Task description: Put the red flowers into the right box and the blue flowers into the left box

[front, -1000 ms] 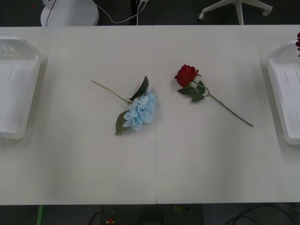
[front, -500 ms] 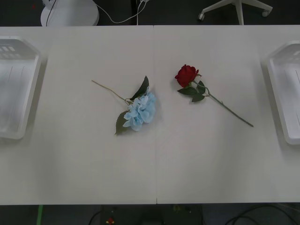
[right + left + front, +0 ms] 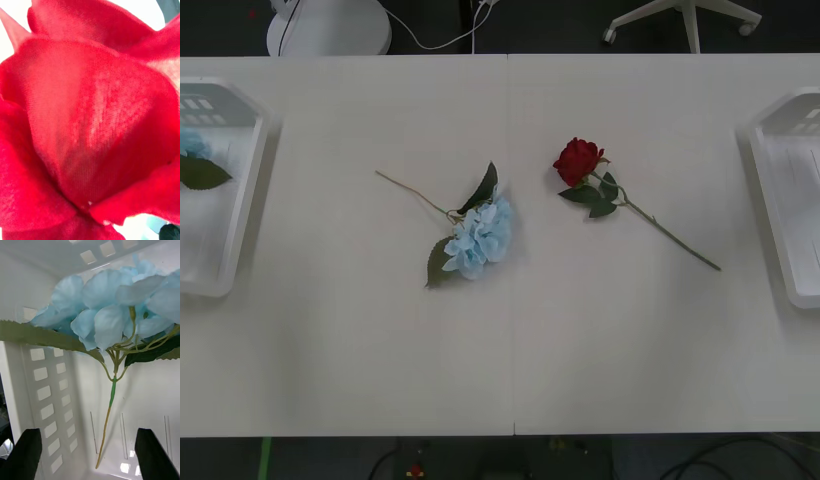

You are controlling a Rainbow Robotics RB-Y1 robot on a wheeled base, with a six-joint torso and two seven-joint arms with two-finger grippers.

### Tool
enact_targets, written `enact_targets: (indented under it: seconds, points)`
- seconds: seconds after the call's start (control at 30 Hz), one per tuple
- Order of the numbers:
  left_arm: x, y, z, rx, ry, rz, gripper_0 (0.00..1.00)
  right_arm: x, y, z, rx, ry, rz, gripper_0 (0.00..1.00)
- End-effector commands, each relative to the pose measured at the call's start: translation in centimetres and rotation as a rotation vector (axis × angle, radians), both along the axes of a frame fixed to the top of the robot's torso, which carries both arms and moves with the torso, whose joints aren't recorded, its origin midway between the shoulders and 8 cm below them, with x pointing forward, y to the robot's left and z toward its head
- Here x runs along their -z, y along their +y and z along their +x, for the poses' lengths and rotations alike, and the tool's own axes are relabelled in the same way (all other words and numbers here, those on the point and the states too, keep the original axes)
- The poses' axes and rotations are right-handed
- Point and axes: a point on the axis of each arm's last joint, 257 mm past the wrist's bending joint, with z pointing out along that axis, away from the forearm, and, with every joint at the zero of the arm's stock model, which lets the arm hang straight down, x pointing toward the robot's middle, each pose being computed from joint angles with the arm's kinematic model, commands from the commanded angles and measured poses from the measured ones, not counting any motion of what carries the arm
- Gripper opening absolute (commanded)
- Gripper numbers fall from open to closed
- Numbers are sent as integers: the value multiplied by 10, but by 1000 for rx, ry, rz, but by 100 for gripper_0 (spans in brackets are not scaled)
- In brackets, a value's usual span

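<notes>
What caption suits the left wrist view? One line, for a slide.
Left gripper, fingers open, facing a blue flower inside the left box.

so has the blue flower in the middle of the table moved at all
No. The blue flower lies just left of the table seam, exactly as in the earlier front views.

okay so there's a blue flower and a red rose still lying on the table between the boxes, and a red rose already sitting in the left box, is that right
Not quite. The flower in the left box is blue, not red: the front view shows a blue flower with a green leaf at that box's edge. The rest stands: another blue flower and a red rose lie on the table between the boxes.
</notes>
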Motion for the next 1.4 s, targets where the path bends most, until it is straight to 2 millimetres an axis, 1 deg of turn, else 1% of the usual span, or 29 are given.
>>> enact_targets:
  seconds: [0.03, 0.07, 0.1, 0.13, 0.23, 0.27, 0.3, 0.4, 0.43, 0.5, 0.57, 0.63, 0.67, 0.7, 0.73, 0.77, 0.8, 0.83, 0.87, 0.9, 0.93, 1.0, 1.07, 1.1, 1.2, 1.3, 1.4]
  points:
    - [-36, -18, 24, 188, -27, 114, 100, -23, 13, 20, -9, -66, 20, 24]
    - [-38, -23, 27, 207, -31, 115, 100, -24, 14, 21, -10, -70, 22, 28]
    - [-43, -33, 32, 251, -42, 115, 100, -23, 15, 21, -9, -74, 32, 37]
    - [-47, -42, 36, 291, -47, 120, 100, -23, 16, 21, -8, -75, 35, 43]
    - [-61, -81, 46, 475, -34, 161, 100, -23, 15, 21, -4, -79, 46, 59]
    - [-64, -88, 46, 508, -29, 169, 100, -23, 15, 21, -2, -81, 50, 62]
    - [-73, -103, 47, 576, -23, 185, 100, -22, 14, 20, -1, -81, 56, 67]
    - [-94, -135, 40, 766, 1, 236, 100, -26, 18, 21, 5, -94, 103, 81]
    - [-102, -146, 35, 837, 3, 249, 100, -28, 24, 22, 4, -90, 126, 86]
    - [-112, -165, 28, 944, 2, 265, 100, -34, 35, 23, -8, -67, 162, 92]
    - [-119, -189, 22, 1056, -4, 280, 100, -44, 53, 25, -37, -43, 211, 99]
    - [-122, -211, 17, 1157, -7, 302, 100, -52, 73, 26, -76, -15, 261, 100]
    - [-123, -223, 15, 1221, -10, 323, 100, -57, 88, 27, -108, 2, 293, 100]
    - [-120, -231, 12, 1266, -4, 337, 100, -60, 99, 27, -132, 15, 315, 100]
    - [-119, -242, 11, 1323, -5, 359, 100, -63, 114, 26, -169, 37, 348, 100]
    - [-117, -249, 10, 1358, -6, 372, 100, -64, 123, 26, -188, 49, 362, 100]
    - [-112, -260, 8, 1419, -4, 393, 100, -67, 136, 24, -221, 68, 388, 100]
    - [-105, -272, 6, 1469, -1, 402, 100, -66, 154, 23, -257, 93, 412, 100]
    - [-102, -281, 5, 1507, -4, 416, 100, -66, 163, 20, -273, 111, 426, 100]
    - [-97, -291, 4, 1549, -4, 431, 100, -63, 179, 17, -301, 141, 446, 100]
    - [-93, -297, 3, 1568, -4, 431, 100, -62, 186, 15, -314, 155, 452, 100]
    - [-82, -328, 8, 1644, -7, 460, 100, -58, 217, 11, -386, 207, 456, 100]
    - [-75, -347, 13, 1682, 14, 492, 100, -52, 238, 7, -438, 247, 442, 100]
    - [-70, -363, 15, 1714, 26, 508, 100, -48, 253, 6, -469, 268, 437, 100]
    - [-59, -396, 22, 1775, 61, 527, 100, -34, 278, -2, -516, 320, 433, 100]
    - [-47, -424, 31, 1822, 112, 568, 100, -22, 299, -8, -555, 355, 436, 100]
    - [-36, -450, 40, 1857, 151, 625, 100, -11, 312, -10, -566, 373, 435, 100]
